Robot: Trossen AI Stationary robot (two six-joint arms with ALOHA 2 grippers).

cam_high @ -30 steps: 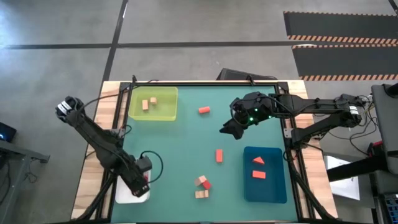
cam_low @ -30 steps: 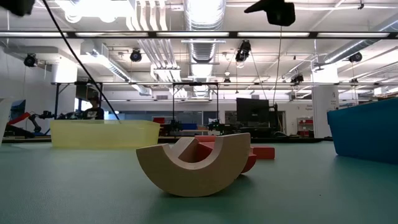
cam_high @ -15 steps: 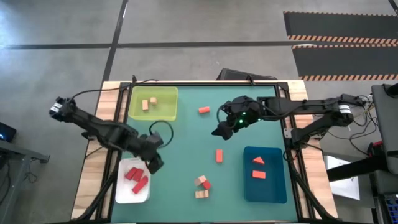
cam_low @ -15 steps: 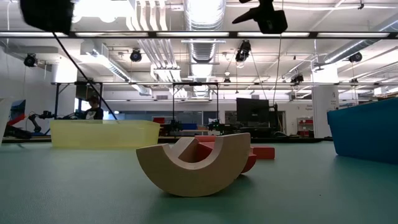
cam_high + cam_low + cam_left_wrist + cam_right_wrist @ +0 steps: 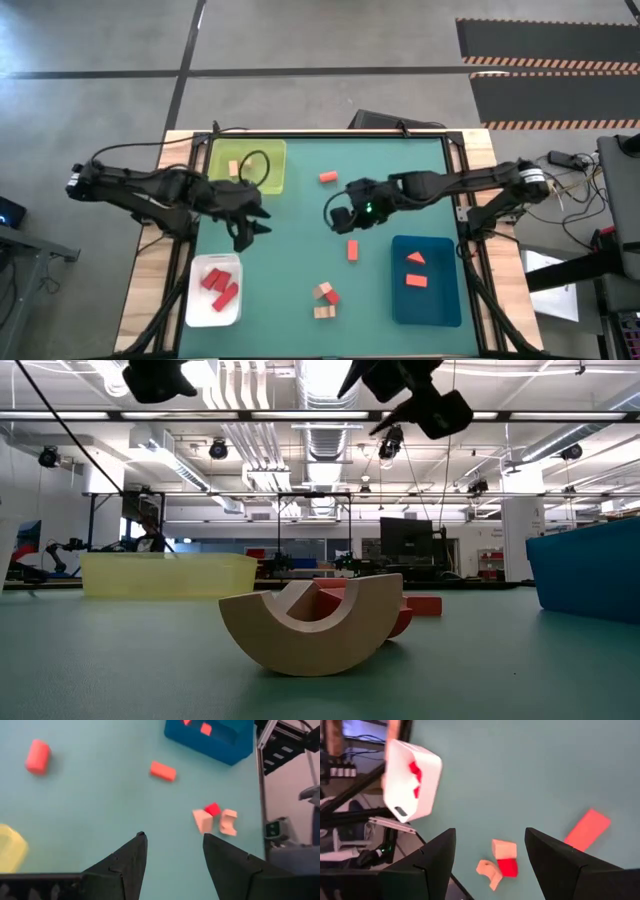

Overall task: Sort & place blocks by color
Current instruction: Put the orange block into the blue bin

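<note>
Right end effector (image 5: 338, 213) released above the orange bar (image 5: 352, 250)
Bar lies just toward the tabletop's (image 5: 290, 260) near edge, long axis front-to-back; left end effector (image 5: 252, 232), also released, is farther.

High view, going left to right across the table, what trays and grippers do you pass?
White tray holding red blocks → empty left gripper → empty right gripper → dark blue tray holding orange blocks.

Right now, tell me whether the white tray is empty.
Not empty. The white tray holds deep red blocks.
</note>
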